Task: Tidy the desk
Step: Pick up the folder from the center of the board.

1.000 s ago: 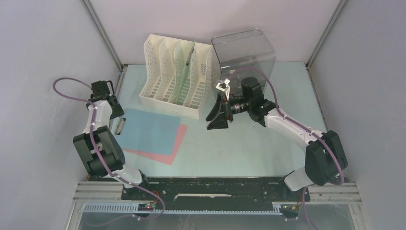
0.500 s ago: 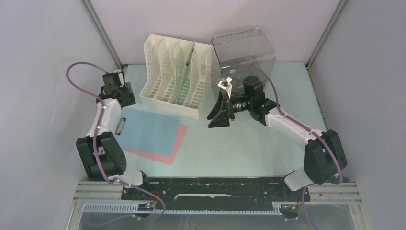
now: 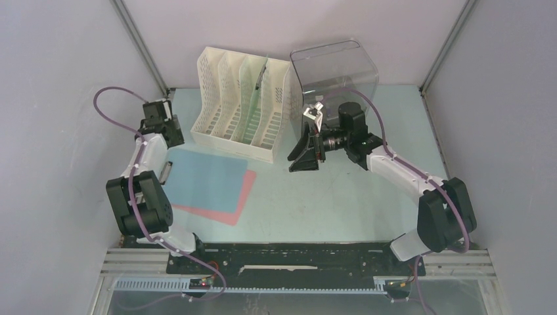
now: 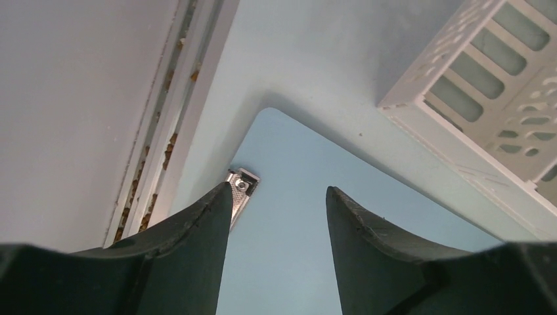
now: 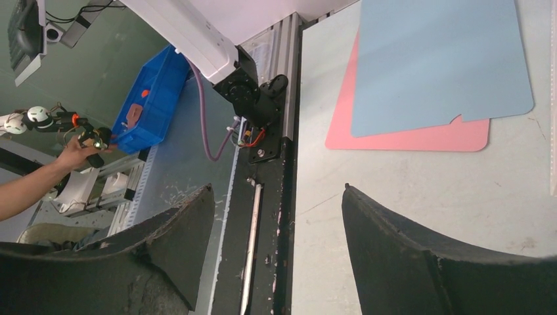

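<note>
Beneath both sets of jaws, the pale mint-green bench [image 3: 341, 197] lies flat and face-up, smooth and matte. It runs from the aluminium rail [image 3: 460, 261] at the arm bases back to the grey walls [image 3: 66, 98]. Which of its sides is the longer cannot be told from these angles.

The left jaws, spread and empty, hang over the far left corner of a blue clipboard [image 3: 203, 178]. Its shiny metal clip [image 4: 240, 189] shows just beside the tip of one dark finger [image 4: 197, 236]. A pink board [image 3: 244, 190] lies under the blue one and sticks out along two of its edges.

Just right of the left jaws stands a white perforated plastic file rack [image 3: 230, 143], with a green clipboard [image 3: 253, 98] upright in one slot. The rack stands between the two sets of jaws.

The right jaws, also spread and holding nothing, are turned on their side beside the rack's near right corner. A clear plastic bin [image 3: 335, 65] with rounded corners stands close behind them. Seen from the right wrist, bare bench separates those jaws from the two flat boards. Past the rail sit a blue crate [image 5: 148, 98] and a person's hand [image 5: 79, 151].
</note>
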Robot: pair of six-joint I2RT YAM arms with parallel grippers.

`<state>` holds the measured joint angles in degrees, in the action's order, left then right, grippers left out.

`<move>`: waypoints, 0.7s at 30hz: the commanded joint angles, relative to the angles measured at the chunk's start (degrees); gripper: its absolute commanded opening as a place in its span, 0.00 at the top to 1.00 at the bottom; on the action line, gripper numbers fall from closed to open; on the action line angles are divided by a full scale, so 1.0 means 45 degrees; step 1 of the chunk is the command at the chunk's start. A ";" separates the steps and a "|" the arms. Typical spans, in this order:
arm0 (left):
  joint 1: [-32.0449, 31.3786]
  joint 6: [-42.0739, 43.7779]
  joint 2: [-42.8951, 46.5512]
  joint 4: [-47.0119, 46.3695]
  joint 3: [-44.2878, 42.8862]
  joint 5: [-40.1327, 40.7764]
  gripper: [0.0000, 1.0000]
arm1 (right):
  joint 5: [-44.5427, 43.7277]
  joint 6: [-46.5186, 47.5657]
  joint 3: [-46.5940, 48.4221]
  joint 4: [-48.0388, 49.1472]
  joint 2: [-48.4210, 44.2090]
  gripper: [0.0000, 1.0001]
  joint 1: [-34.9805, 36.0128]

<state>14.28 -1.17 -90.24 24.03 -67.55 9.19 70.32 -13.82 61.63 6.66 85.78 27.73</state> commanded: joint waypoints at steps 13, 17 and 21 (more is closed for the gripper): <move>0.0744 -0.0697 0.0571 -0.0969 0.0103 0.1224 0.38 | 0.0484 -0.0236 0.0359 0.0442 -0.0292 0.21 -0.0508; 0.0548 -0.0620 0.0777 -0.0769 -0.0189 0.1337 0.37 | 0.0553 -0.0247 0.0354 0.0566 -0.0173 0.21 -0.0510; 0.0223 -0.0939 0.0636 -0.0580 -0.0476 0.2398 0.37 | 0.0564 -0.0315 0.0352 0.0647 -0.0051 0.21 -0.0461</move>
<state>16.67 -3.36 -89.34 21.69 -67.31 15.05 71.59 -14.28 61.63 7.09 85.78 25.67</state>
